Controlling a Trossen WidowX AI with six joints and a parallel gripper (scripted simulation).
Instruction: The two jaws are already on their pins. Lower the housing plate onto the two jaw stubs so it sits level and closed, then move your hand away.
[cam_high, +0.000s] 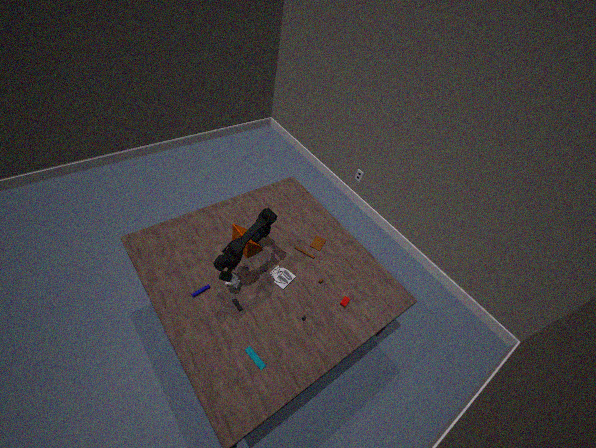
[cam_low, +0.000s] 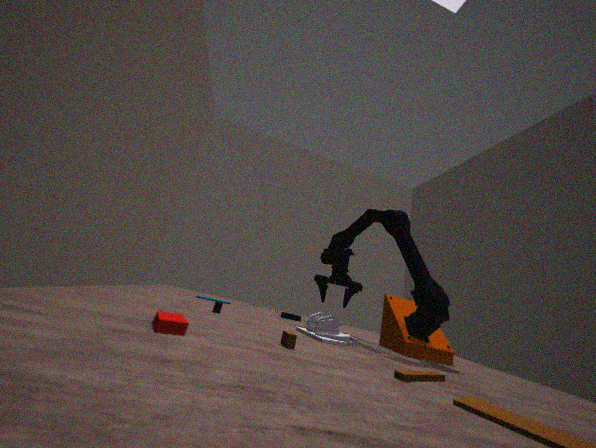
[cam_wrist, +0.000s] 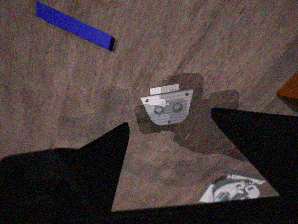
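Observation:
The pale grey housing plate lies on the table, below the space between my fingers in the wrist view, with small holes and two round marks. In the top view the plate is partly covered by my hand. My gripper is open and empty, pointing down above the table. The white base with the grey jaws stands apart from the plate; its near part is cut off by my hand in the wrist view. The pins and stubs are too small to make out.
A blue bar and a black block lie near the plate. Farther off are a red block, a teal strip and brown pieces. An orange wedge stands by the arm's base.

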